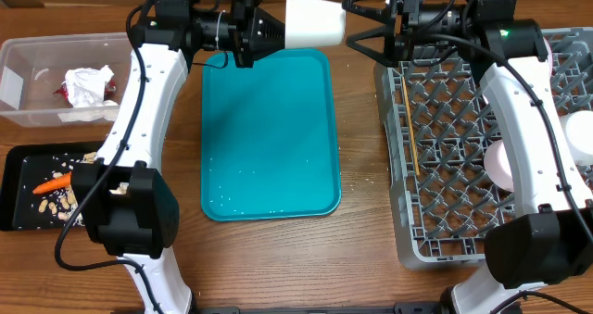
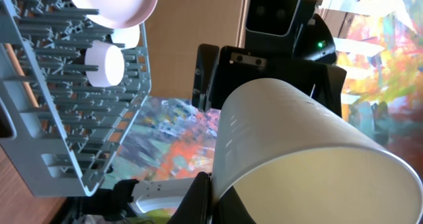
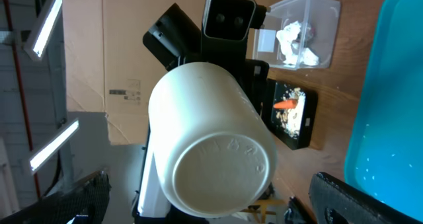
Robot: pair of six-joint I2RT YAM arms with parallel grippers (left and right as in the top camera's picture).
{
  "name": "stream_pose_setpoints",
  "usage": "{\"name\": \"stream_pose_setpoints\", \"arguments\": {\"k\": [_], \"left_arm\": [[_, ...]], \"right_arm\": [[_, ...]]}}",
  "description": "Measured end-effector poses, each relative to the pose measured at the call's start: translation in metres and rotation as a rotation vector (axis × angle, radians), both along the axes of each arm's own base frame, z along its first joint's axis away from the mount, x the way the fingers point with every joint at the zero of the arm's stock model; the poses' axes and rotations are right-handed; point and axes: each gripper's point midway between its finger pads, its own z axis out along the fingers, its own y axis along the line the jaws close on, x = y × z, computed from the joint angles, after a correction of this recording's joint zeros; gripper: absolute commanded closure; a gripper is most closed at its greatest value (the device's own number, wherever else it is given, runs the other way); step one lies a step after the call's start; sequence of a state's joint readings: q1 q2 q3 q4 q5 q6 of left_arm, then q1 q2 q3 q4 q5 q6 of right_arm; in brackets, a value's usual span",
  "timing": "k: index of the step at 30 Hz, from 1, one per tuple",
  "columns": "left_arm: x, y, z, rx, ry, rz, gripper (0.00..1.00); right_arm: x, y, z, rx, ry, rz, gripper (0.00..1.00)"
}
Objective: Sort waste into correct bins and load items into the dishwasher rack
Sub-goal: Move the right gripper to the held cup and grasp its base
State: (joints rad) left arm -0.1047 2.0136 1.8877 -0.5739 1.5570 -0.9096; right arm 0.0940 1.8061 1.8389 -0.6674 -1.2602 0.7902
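A flat teal tray with rounded corners lies in the middle of the wooden tabletop, its long sides running near to far, and its glossy surface is darker over the far left part. The tabletop is brown with visible grain (bare strips of it show along the tray's left, right and near edges). At the far left, a plain brown cardboard-coloured surface lies beyond the tabletop. The right wrist view shows a brown panel bearing a small printed label, with bright light strips to its left. In the left wrist view a blurred, many-coloured surface fills the right side.
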Motion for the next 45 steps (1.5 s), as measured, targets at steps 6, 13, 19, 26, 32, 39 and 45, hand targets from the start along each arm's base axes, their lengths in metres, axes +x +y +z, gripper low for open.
{"name": "stream_pose_setpoints", "arguments": {"k": [6, 13, 19, 26, 32, 39, 45], "left_arm": [[0.001, 0.000, 0.001, 0.002, 0.021, 0.000, 0.96], [0.004, -0.005, 0.009, -0.005, -0.036, -0.009, 0.96], [-0.001, -0.022, 0.017, -0.010, -0.059, -0.049, 0.96], [-0.004, -0.029, 0.019, -0.010, -0.041, -0.067, 0.96], [-0.004, -0.029, 0.019, -0.009, -0.035, -0.066, 0.96], [-0.003, -0.029, 0.019, -0.007, -0.030, -0.062, 0.96], [-0.002, -0.027, 0.019, -0.007, -0.029, -0.059, 0.96]], "right_arm": [[0.000, 0.001, 0.005, 0.023, 0.034, 0.005, 0.00], [-0.003, 0.003, 0.009, 0.047, 0.099, 0.014, 0.00], [-0.003, 0.004, 0.013, 0.061, 0.135, 0.015, 0.00], [-0.002, 0.005, 0.018, 0.076, 0.140, 0.022, 0.00], [-0.003, 0.006, 0.022, 0.088, 0.153, 0.030, 0.00], [-0.004, 0.008, 0.023, 0.092, 0.169, 0.034, 0.11], [-0.003, 0.008, 0.022, 0.089, 0.176, 0.027, 0.13]]}}
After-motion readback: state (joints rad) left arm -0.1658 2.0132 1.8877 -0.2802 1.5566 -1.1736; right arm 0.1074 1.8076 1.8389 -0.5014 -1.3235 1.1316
